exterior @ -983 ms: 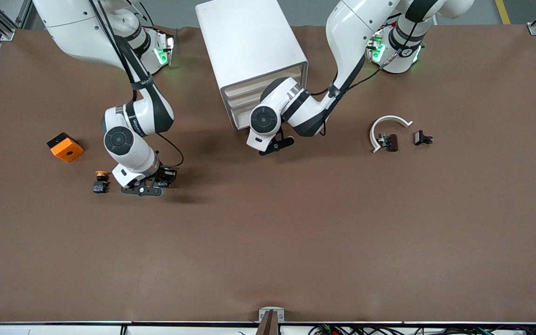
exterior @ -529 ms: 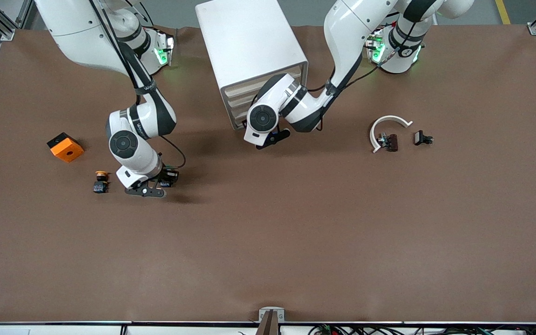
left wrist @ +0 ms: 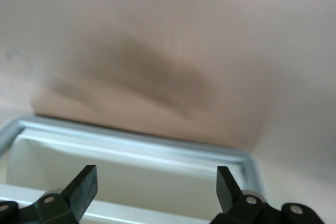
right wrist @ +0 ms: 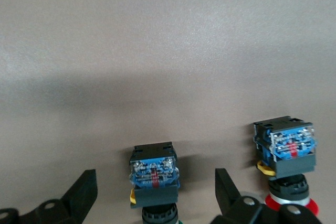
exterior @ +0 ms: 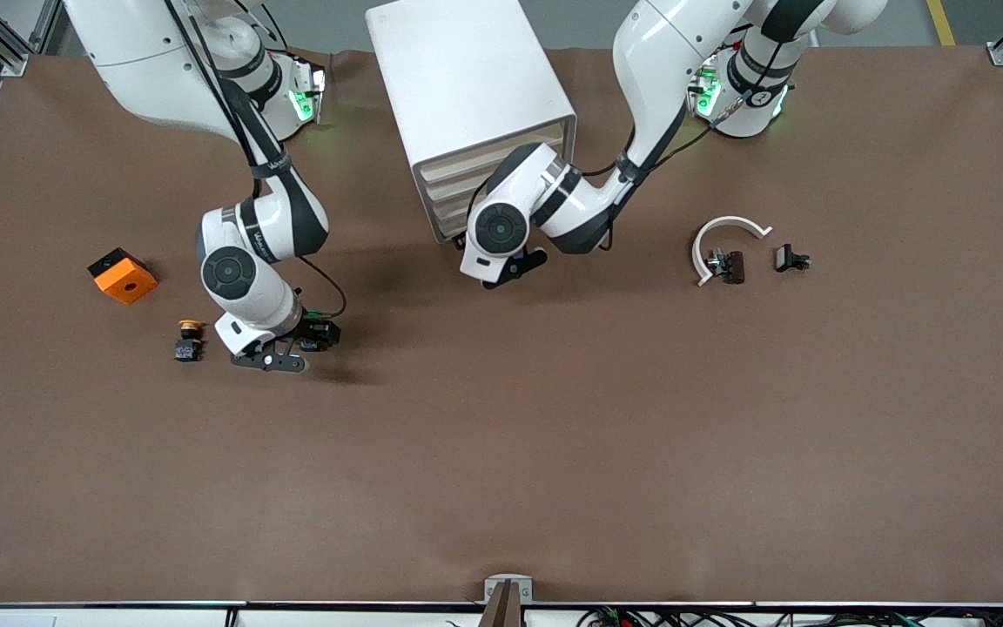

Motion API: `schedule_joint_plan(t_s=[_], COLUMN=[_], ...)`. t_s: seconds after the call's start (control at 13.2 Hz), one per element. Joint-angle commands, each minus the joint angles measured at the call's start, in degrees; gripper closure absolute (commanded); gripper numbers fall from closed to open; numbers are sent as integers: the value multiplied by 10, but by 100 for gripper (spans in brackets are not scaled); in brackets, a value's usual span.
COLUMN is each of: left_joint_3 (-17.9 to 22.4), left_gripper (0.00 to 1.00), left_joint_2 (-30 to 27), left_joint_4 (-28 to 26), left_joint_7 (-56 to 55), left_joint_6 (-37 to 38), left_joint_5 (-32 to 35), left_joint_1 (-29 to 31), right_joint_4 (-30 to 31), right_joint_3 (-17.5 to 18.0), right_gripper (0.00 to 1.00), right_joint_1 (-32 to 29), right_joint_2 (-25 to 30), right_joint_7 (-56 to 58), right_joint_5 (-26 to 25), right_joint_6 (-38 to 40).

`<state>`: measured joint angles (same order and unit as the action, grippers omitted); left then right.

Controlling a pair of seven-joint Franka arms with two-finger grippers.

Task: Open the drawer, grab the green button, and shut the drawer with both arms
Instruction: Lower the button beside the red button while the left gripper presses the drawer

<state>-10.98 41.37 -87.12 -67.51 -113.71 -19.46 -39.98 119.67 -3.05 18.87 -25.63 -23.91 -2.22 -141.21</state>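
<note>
Right gripper [right wrist: 152,198] hangs low with fingers [right wrist: 81,195] spread wide, the button [right wrist: 153,182] between them, untouched. Left gripper [left wrist: 156,190] is open wide at the drawer [left wrist: 136,153].

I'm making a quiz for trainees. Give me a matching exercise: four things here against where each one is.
Things:
1 orange block
2 white curved piece
3 left gripper
4 right gripper

Places:
A at the cabinet front
B open, a button between its fingers
C toward the left arm's end
D farthest toward the right arm's end

Pairs: 1-D, 2-C, 3-A, 4-B
</note>
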Motion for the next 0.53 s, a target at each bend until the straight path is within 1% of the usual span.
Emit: schedule_joint_plan(t_s=[0.0, 0.23, 0.3, 0.45], left_joint_3=[10, 10, 10, 10], left_gripper=[0, 0, 0, 0], left_joint_2=[-33, -66, -81, -105], left_joint_4=[12, 26, 26, 26], left_joint_7=[-2, -1, -1, 1], left_joint_6=[7, 8, 8, 11], left_joint_5=[46, 169, 195, 211], left_joint_1=[48, 83, 100, 132], right_joint_4=[-58, -133, -161, -221], right_joint_3=[7, 8, 8, 8], right_gripper=[0, 0, 0, 0], right_joint_1=[-9, -8, -8, -11], right_joint_2=[12, 15, 15, 15], right_joint_7=[-17, -14, -11, -8], right_joint_5=[-11, -10, -10, -10], right_joint_6=[93, 201, 239, 317])
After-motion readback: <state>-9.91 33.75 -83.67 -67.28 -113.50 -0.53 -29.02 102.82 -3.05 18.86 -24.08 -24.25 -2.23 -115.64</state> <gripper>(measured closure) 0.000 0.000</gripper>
